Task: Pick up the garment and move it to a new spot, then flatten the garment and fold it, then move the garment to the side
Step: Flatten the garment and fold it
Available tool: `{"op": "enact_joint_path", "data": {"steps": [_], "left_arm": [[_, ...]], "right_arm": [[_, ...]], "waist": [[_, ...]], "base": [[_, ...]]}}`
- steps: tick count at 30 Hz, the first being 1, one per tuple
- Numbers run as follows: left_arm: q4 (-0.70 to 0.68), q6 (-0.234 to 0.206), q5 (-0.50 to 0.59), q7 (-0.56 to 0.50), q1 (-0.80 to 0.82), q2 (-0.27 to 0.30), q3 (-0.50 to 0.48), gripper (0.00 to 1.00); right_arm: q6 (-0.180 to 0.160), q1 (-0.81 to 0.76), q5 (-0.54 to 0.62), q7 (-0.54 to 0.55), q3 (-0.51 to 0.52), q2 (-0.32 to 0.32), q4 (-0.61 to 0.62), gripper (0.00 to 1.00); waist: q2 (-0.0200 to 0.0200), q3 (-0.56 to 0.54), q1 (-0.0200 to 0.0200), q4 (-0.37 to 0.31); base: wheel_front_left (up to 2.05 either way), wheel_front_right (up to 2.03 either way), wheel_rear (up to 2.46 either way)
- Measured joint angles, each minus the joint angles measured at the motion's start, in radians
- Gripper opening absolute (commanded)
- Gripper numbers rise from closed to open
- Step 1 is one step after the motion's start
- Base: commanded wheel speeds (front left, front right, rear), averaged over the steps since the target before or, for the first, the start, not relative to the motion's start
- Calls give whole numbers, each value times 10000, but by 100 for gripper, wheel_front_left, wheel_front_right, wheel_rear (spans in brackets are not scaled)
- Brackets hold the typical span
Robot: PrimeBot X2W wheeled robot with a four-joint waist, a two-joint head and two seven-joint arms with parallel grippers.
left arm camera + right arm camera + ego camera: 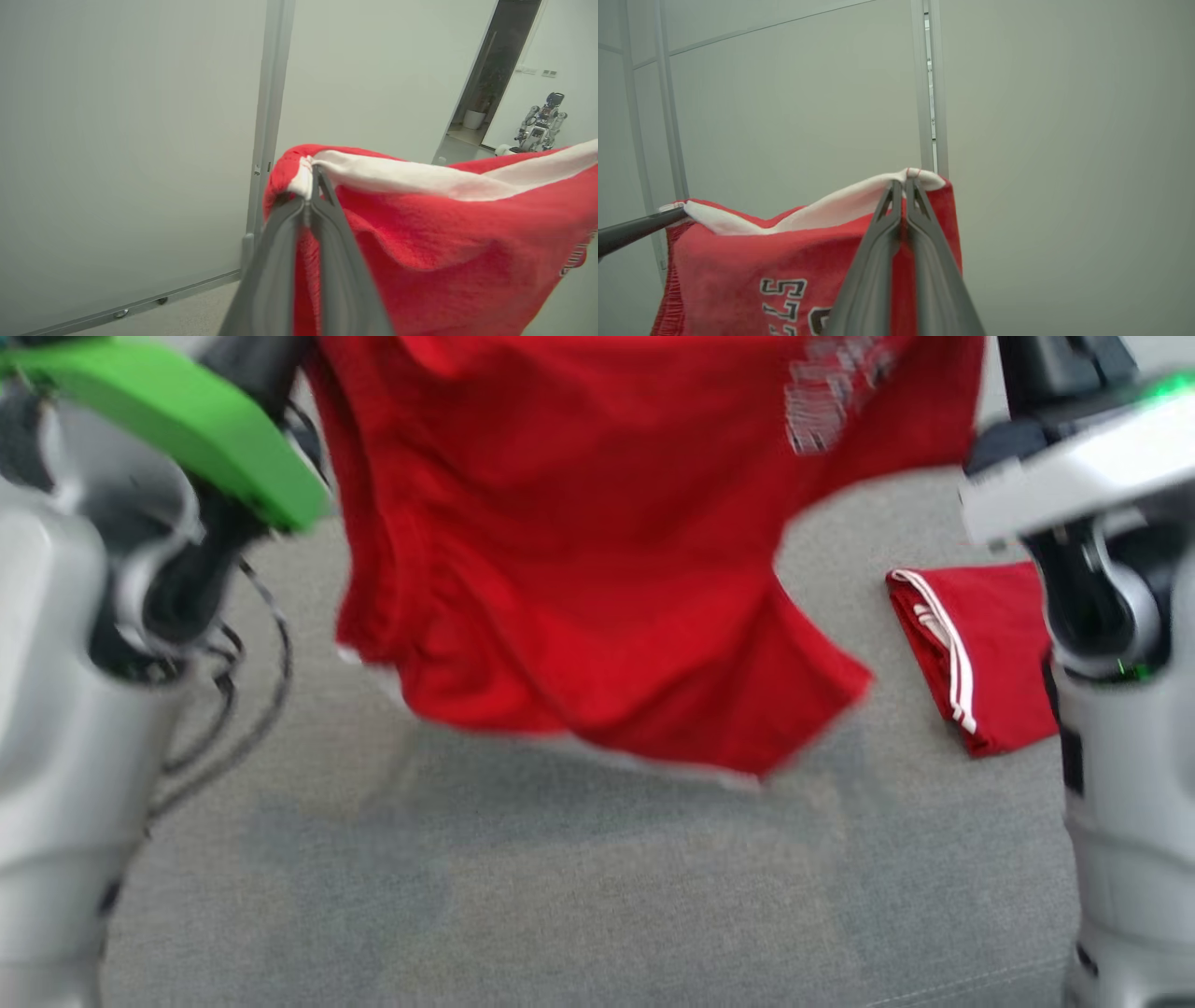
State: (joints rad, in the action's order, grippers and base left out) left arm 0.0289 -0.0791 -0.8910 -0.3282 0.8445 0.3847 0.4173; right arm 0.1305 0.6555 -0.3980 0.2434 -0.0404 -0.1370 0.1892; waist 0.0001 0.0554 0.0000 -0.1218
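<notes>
A red garment with a white waistband and printed lettering hangs in the air above the grey surface, stretched between both arms. My left gripper is shut on one end of the white band of the garment. My right gripper is shut on the other end of the garment. The left gripper's dark fingers also reach in from the left edge of the right wrist view, pinching the far corner. In the head view the garment's lower hem floats clear of the surface, blurred.
A second red garment with white stripes lies folded at the right of the grey surface. Loose black cables hang by my left arm. Pale wall panels stand behind, with a doorway and another robot far off.
</notes>
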Motion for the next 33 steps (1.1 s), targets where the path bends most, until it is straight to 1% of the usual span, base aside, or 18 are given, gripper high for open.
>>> {"op": "enact_joint_path", "data": {"steps": [2, 5, 8, 10, 12, 13, 15, 17, 20, 23, 28, 33], "left_arm": [[989, 21, 244, 46, 892, 52, -109, 0], [2454, 165, 865, 491, 2451, 102, -192, 0], [3591, 431, 1429, 1469, 4053, -65, -253, 0], [4163, 644, 1613, 2274, 4921, -305, -318, 0], [4686, 941, 1996, 2890, 5599, -401, -232, 0], [4968, 1053, 1981, 3139, 5818, -487, -278, 0], [5544, 1258, 1954, 3494, 5951, -552, -301, 0], [6155, 1463, 1964, 3655, 5852, -525, -201, 0], [6890, 1722, 1772, 3923, 5277, -497, -146, 0], [7396, 1937, 1526, 4126, 4458, -514, 38, 0], [7609, 2036, 1062, 4493, 3870, -525, 159, 0], [7198, 2065, 514, 4623, 3477, -564, 600, 0]], "right_arm": [[0, 1188, 61, -303, -169, 186, -1175, 0], [6, 3143, 468, -1095, -267, 456, -3095, 0], [10, 4986, 1068, -2180, -194, 662, -4723, 0], [10, 5966, 1396, -2961, -54, 748, -5599, 0], [8, 6636, 1689, -3553, -4, 790, -6274, 0], [8, 6813, 1735, -3789, -75, 796, -6546, 0], [8, 6852, 1718, -4190, -376, 836, -7097, 0], [8, 6651, 1459, -4452, -865, 859, -7589, 0], [8, 5995, 1014, -4757, -1559, 884, -8238, 0], [10, 5316, 506, -4926, -2046, 884, -8686, 0], [8, 4787, 209, -5020, -2284, 886, -8961, 0], [8, 4424, 188, -5049, -2301, 886, -8784, 0]], "waist": [[0, 360, 0, -45], [0, 910, 0, -146], [0, 1445, 1, -271], [0, 1780, 1, -355], [0, 2111, 1, -431], [0, 2276, 1, -460], [0, 2615, 1, -508], [0, 2959, 2, -538], [0, 3454, 2, -558], [-1, 3890, 3, -553], [0, 4317, 2, -452], [-1, 4222, 1, -270]], "base": [[0, 0, 0], [0, 0, 0], [0, 0, 0], [0, 0, 0], [0, 0, 0], [0, 0, 0], [0, 0, 0], [0, 0, 0], [0, 0, 0], [0, 0, 0], [0, 0, 0], [0, 0, 0]]}}
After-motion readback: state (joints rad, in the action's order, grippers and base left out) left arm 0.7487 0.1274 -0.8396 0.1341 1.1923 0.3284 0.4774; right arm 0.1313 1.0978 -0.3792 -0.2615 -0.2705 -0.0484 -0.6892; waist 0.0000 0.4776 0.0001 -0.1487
